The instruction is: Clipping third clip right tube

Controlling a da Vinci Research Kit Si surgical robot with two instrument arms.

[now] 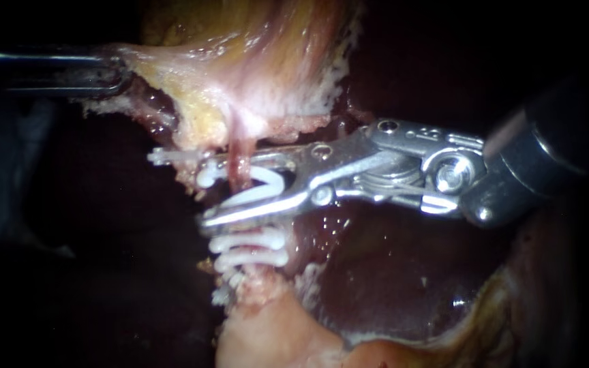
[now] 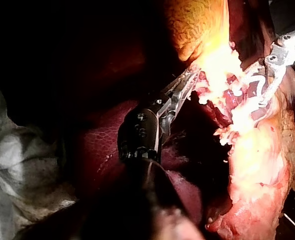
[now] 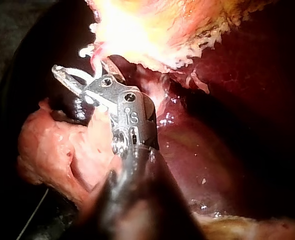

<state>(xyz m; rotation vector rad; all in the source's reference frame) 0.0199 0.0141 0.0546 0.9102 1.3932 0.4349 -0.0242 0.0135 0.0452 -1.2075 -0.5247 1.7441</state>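
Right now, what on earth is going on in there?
A surgical robot is clipping a thin pink tube. Its right metal instrument carries an open white plastic clip set around the tube, above two white clips already on it. The left dark instrument meets the pale yellow tissue edge farther up.

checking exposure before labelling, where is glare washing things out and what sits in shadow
endoscope view: glints on the silver metal right instrument holding the white plastic clip; the dark-shafted left instrument lies in shadow. left wrist view: the pale yellow tissue is blown out white. right wrist view: same glare on that tissue, dark surroundings.
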